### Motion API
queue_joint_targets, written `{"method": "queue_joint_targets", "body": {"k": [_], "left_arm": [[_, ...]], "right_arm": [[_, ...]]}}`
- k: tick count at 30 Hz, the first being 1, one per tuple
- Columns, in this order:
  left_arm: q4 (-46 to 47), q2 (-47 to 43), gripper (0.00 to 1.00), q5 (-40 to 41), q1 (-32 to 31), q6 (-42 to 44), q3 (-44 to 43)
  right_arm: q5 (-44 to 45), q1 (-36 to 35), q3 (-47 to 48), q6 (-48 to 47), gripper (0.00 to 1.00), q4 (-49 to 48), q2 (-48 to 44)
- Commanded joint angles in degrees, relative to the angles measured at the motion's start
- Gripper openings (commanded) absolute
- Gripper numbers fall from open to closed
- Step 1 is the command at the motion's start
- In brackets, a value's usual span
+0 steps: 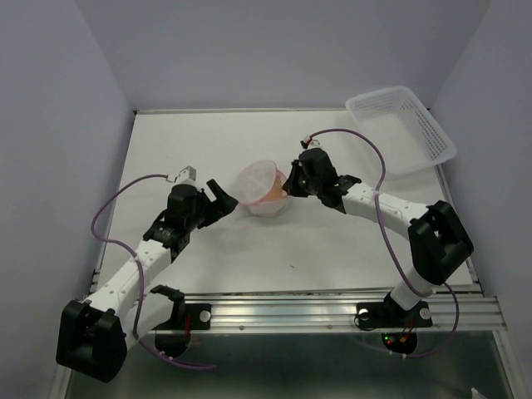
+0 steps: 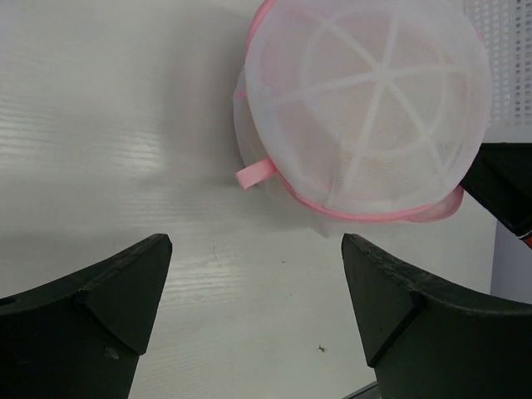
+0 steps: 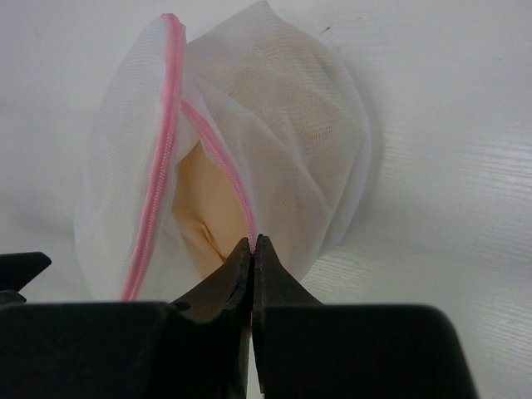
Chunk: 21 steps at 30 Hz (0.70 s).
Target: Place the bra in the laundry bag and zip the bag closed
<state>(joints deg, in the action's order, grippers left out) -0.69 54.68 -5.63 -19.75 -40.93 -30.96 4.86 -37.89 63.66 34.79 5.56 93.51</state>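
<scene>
The white mesh laundry bag (image 1: 263,191) sits mid-table with its pink zipper rim partly open. The peach bra (image 3: 204,204) lies inside it and shows through the gap and the mesh. My right gripper (image 3: 252,243) is shut on the pink zipper rim at the bag's right side (image 1: 287,184). My left gripper (image 1: 223,198) is open and empty just left of the bag, apart from it. In the left wrist view the bag's round lid (image 2: 370,108) and a pink loop tab (image 2: 253,174) lie ahead of the open fingers (image 2: 125,287).
A white slotted plastic basket (image 1: 402,126) stands at the back right corner. Purple cables loop beside both arms. The table's metal front rail (image 1: 332,307) runs along the near edge.
</scene>
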Motion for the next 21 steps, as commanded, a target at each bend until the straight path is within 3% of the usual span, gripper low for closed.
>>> {"method": "queue_joint_targets", "body": {"k": [1, 6, 14, 21], "left_arm": [[10.42, -1.5, 0.93, -4.57, 0.59, -2.05, 3.35], [14.74, 2.79, 0.82, -5.01, 1.91, -6.0, 5.39], [28.45, 5.88, 0.86, -7.2, 3.13, -11.1, 7.67], [26.0, 13.07, 0.92, -12.11, 7.35, -3.21, 2.41]], "right_arm": [[-0.56, 0.36, -0.55, 0.02, 0.01, -2.4, -2.72], [-1.0, 0.36, -0.82, -0.24, 0.01, -2.4, -2.81], [-1.0, 0.36, -1.61, -0.42, 0.01, -2.4, -3.16], [-2.49, 0.88, -1.61, -1.74, 0.01, -2.49, -2.72]]}}
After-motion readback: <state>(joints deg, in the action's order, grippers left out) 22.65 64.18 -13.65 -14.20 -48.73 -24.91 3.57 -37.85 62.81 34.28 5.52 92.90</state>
